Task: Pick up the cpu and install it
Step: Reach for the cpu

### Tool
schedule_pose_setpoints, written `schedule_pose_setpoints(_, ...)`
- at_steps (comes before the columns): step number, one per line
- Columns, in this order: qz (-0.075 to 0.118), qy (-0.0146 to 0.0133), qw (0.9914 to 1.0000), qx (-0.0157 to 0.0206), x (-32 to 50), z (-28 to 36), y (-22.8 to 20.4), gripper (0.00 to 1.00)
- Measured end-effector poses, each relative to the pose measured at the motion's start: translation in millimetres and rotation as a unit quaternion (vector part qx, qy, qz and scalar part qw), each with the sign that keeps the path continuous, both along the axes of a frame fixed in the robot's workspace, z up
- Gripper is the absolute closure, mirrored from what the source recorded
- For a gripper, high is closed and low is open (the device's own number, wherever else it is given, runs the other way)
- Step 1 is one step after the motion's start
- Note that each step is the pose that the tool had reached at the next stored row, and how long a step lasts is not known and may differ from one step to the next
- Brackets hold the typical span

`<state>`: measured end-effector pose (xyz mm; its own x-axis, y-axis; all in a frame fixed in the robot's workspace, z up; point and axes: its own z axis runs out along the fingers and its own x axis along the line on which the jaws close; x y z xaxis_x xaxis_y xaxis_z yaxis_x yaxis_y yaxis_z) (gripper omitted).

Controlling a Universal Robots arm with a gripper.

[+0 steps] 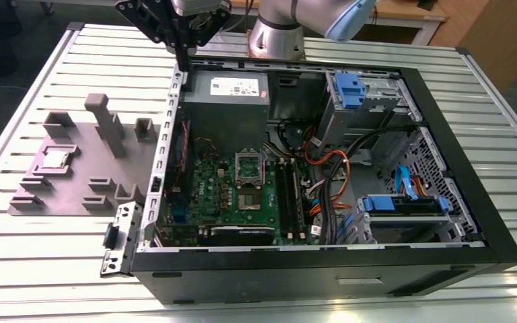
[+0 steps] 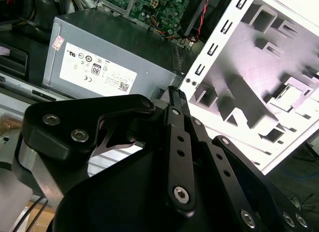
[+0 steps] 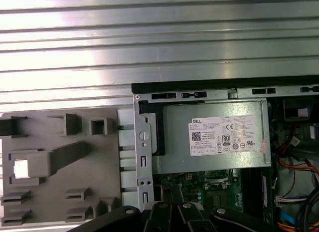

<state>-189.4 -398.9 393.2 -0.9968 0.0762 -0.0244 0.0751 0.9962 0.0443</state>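
- The tool [image 1: 184, 62] hangs at the top of the exterior view, above the back corner of the open computer case [image 1: 330, 276]. It is just beside the grey power supply box [image 1: 225, 111].
- Its fingers are drawn narrow, tips pressed together, with nothing between them. Both wrist views show the black links closing to one point.
- The cpu [image 1: 56, 158] is well apart from the tool, on the exterior view's left. It lies flat in a square pocket of the grey plastic tray [image 1: 75, 195].
- In the first wrist view the cpu [image 3: 21, 168] shows as a bright square in that same tray.
- The tray sits on the ribbed metal desk [image 1: 43, 256], beside the case wall.
- Inside the case the green motherboard [image 1: 240, 202] lies flat at the middle of the exterior view, below the power supply box.
- The silver socket frame [image 1: 248, 165] stands on the motherboard's upper part. I cannot tell whether it is latched.
- Orange and black cables run through the case on the exterior view's right.
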Motion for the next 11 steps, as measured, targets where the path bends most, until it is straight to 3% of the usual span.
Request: schedule_pose_setpoints(11, 0.0, 0.0, 1.0, 0.0, -2.9, 0.0, 0.0, 0.89)
